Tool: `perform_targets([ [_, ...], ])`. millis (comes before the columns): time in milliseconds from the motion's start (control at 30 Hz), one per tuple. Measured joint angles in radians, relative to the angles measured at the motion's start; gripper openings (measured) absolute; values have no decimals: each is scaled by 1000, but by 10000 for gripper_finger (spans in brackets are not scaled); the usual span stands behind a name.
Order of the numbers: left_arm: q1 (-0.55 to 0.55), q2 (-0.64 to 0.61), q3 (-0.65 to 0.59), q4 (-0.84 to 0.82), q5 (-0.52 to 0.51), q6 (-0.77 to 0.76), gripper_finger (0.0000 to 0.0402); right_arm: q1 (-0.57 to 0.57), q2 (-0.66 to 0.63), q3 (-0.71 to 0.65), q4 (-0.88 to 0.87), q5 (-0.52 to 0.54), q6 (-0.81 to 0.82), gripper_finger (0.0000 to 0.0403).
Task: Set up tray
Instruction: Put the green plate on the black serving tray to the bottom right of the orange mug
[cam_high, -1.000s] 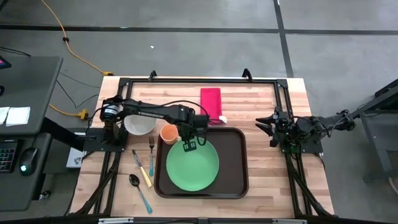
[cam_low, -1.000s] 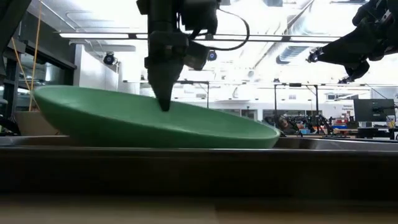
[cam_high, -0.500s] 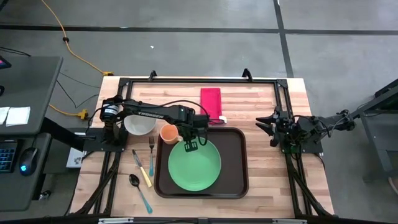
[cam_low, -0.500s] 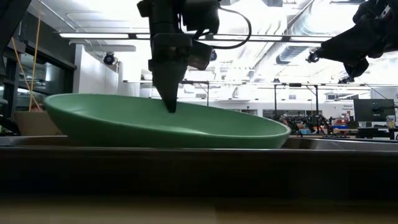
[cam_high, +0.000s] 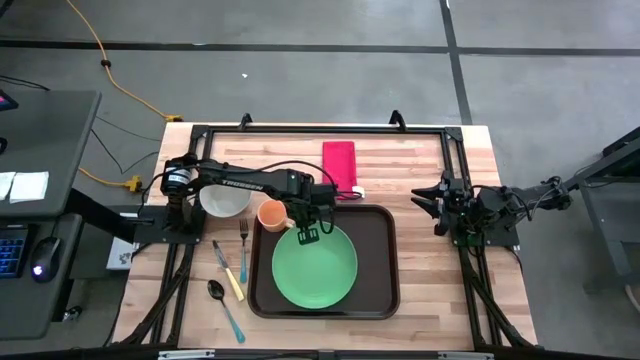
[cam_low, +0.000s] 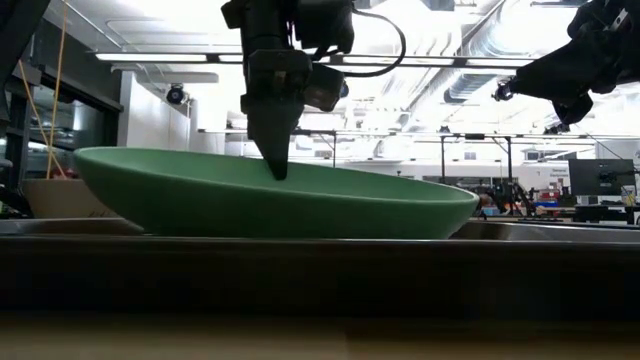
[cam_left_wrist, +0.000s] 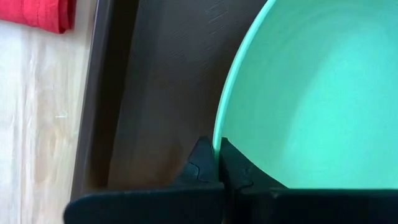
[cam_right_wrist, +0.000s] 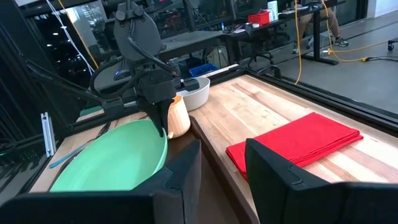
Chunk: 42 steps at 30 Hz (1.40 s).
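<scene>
Since 1 second ago, the green plate (cam_high: 315, 267) has slid a little to the right inside the tray (cam_high: 385, 262).

From above, the left gripper (cam_high: 308, 235) pinches the plate's far edge. The tray sits in the middle of the table (cam_high: 440, 300), with bare brown floor to the right of the plate. A cup (cam_high: 271, 215) sits at the tray's corner, a white bowl (cam_high: 224, 199) beside it, a red cloth (cam_high: 339, 167) behind. The right gripper (cam_high: 428, 203) waits off to the right, fingers apart.

At table height, the plate (cam_low: 280, 205) tilts, left side higher.

At the left wrist, 2 fingers (cam_left_wrist: 202, 167) clamp the rim.

At the right wrist, the cloth (cam_right_wrist: 295, 145) lies close.
</scene>
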Motion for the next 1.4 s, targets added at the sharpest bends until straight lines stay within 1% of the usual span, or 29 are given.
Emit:
perform_targets([
  [433,0,0,0,3,-8,0,14,0,0,0,0,0,0,103],
  [533,0,21,-1,26,-7,-3,14,0,0,0,0,0,0,103],
  [833,-1,59,0,26,13,-2,13,0,0,0,0,0,-3,103],
  [1400,-8,67,0,23,27,18,13,0,0,0,0,0,-4,103],
])
